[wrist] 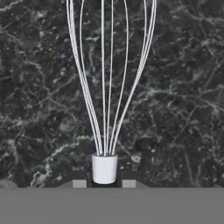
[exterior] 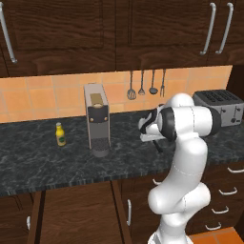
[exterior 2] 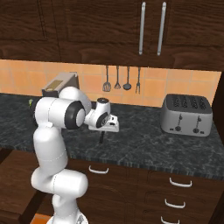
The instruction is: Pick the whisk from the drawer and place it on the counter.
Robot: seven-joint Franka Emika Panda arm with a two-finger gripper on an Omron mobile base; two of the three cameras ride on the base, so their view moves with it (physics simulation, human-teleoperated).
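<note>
The whisk (wrist: pixel 107 87), its silvery wire loops fanning out from a pale collar, hangs over the dark marbled counter (wrist: pixel 183 109), clamped at the neck between the gripper (wrist: pixel 104 184) fingertips (wrist: pixel 79 184); its black handle is hidden inside the hand and the loop tops are cut off by the frame. From the base cameras only a thin dark sliver shows beneath the gripper (exterior 2: pixel 105 131), above the counter (exterior 2: pixel 144 144) between the coffee machine (exterior: pixel 97 125) and toaster (exterior 2: pixel 187 114).

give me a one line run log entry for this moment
phase: carry | gripper: shut on whisk | location: above counter | whisk: not yet set down | drawer: open below counter
</note>
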